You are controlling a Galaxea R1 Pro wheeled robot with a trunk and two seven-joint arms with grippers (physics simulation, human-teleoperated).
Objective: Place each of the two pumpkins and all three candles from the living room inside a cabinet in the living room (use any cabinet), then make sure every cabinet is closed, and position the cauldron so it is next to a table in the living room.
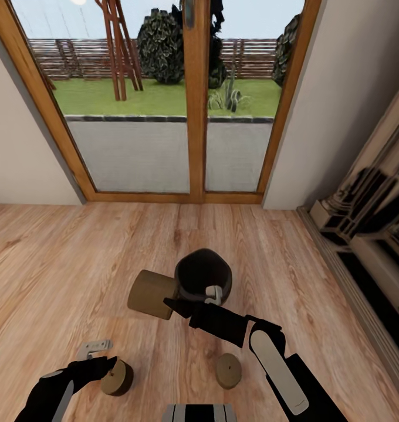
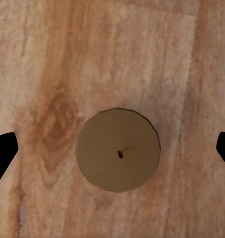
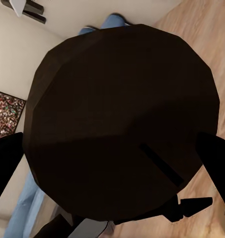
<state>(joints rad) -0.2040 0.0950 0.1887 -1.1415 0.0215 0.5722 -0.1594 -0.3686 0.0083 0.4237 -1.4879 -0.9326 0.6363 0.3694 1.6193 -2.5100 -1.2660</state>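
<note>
The cauldron point(image 1: 203, 274), matte black with a wide round mouth, sits just below the centre of the head view, and its dark inside shows nothing that can be made out; the right gripper point(image 1: 195, 297) is at its near rim, one pale fingertip showing against the rim and a dark finger pointing left beneath it, but the jaws are clamped on a tall tan candle, not on the cauldron, though the grip itself is partly hidden; in the right wrist view the held candle's point(image 3: 119, 119) dark, shaded round end takes up most of the frame, with dark finger edges at the lower left and lower right; this candle point(image 1: 152, 293) is held sideways in the air in front of the cauldron's left flank; in the lower left of the head view a short candle point(image 1: 117, 377) stands on the wood floor point(image 1: 58, 269) with the left gripper point(image 1: 105, 358) right over it, one light finger showing above and to the left of the candle; the left wrist view looks straight down on that candle point(image 2: 117, 149), its small wick at the middle, with the black fingertips point(image 2: 2, 151) far apart at either edge of the frame, so the jaws stand wide open around it without touching; another short candle point(image 1: 229, 370) stands at lower centre-right, just left of the right forearm; a glazed wooden door point(image 1: 190, 99) fills the upper half, and dark shelving point(image 1: 369, 234) at the right edge is cut off and blurred.
</note>
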